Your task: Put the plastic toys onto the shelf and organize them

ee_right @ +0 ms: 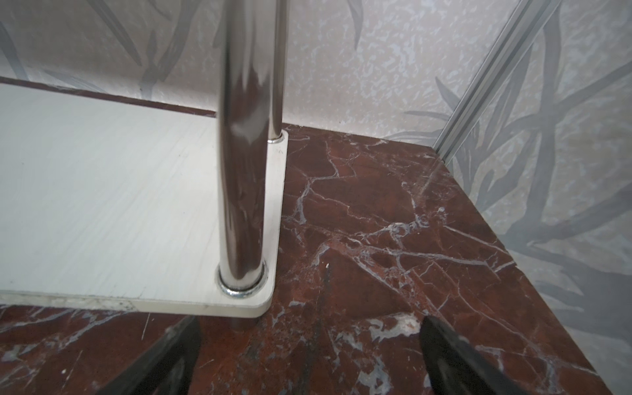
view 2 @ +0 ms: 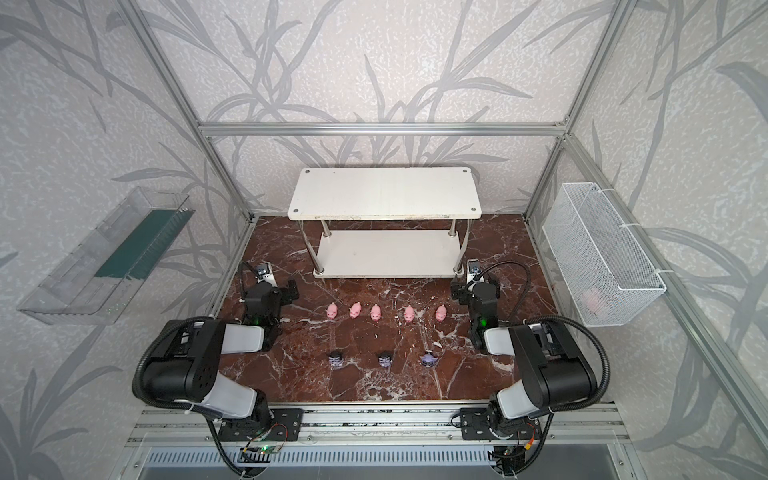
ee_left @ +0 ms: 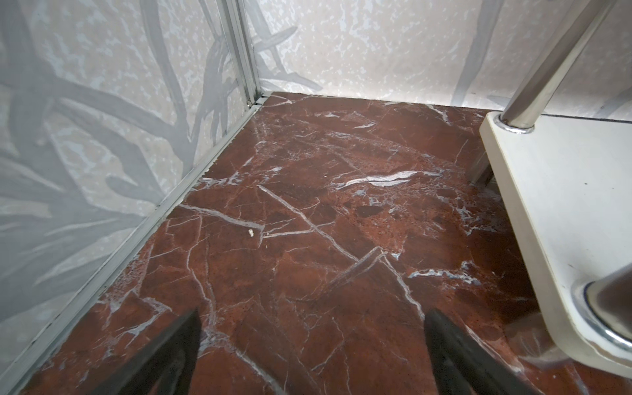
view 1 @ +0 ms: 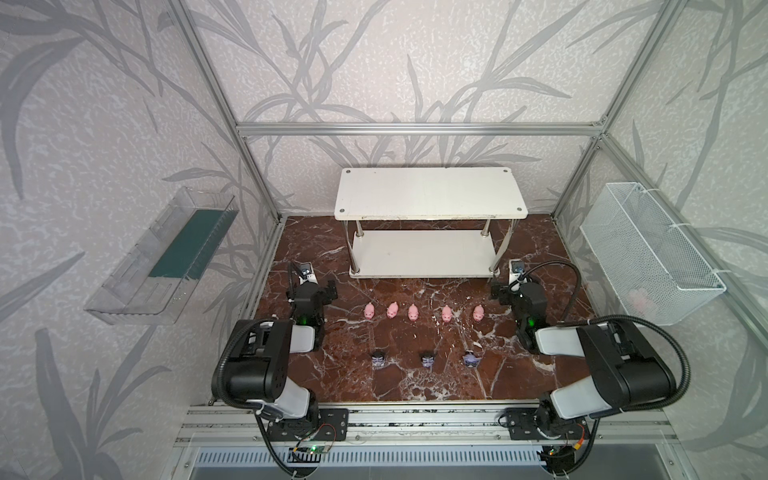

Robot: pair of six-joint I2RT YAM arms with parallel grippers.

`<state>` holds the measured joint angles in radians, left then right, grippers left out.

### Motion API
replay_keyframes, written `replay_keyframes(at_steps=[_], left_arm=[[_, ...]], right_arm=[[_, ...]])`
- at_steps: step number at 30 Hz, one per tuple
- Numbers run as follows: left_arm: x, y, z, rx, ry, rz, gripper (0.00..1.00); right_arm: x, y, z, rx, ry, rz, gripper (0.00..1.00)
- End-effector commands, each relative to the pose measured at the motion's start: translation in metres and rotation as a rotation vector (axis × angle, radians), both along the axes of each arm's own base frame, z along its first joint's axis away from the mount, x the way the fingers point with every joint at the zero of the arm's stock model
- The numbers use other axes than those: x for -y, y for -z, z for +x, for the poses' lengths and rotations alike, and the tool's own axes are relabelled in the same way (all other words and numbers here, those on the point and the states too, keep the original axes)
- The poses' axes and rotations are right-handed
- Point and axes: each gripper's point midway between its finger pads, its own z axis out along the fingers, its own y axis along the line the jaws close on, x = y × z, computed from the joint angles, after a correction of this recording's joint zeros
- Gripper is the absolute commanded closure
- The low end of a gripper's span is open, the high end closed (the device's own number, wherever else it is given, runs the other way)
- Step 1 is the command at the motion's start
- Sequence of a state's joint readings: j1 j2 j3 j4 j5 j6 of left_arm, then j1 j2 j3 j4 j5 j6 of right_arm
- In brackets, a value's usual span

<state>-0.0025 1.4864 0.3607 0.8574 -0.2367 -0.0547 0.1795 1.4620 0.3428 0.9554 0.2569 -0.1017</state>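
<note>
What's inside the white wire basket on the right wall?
One pale pink thing lies at the near end of the wire basket; the mesh blurs what it is.

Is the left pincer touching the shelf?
Apart. The left wrist view shows bare marble between the open left pincer and the shelf corner.
</note>
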Motion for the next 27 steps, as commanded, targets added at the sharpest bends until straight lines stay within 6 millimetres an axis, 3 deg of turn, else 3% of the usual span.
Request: replay_keyframes(at_steps=[1,5,9,12,18,22,27], left_arm=[[0.002,-0.039,0.003,0.009,-0.008,0.058,0.01],[0.011,-0.085,-0.002,0.120,-0.062,0.076,0.01],[0.011,-0.109,-0.012,0.184,-0.117,0.042,0.02],[0.006,-0.110,-0.025,0.222,-0.168,-0.038,0.03],[0.020,-0.099,-0.049,0.195,-0.155,-0.129,0.03],[0.018,-0.098,-0.067,0.229,-0.180,-0.201,0.04],[0.017,-0.098,-0.074,0.230,-0.178,-0.212,0.04]], right_arm=[[0.005,-0.020,-0.007,0.022,0.042,-0.014,0.01],[0.010,-0.041,-0.012,0.045,0.090,0.044,0.01],[0.014,-0.041,-0.025,0.006,0.122,0.091,0.01],[0.008,-0.047,-0.038,-0.013,0.116,0.087,0.01],[0.000,-0.055,-0.072,-0.070,0.116,0.132,0.01],[0.000,-0.046,-0.094,-0.149,0.108,0.162,0.01],[-0.004,-0.037,-0.111,-0.165,0.081,0.253,0.01]])
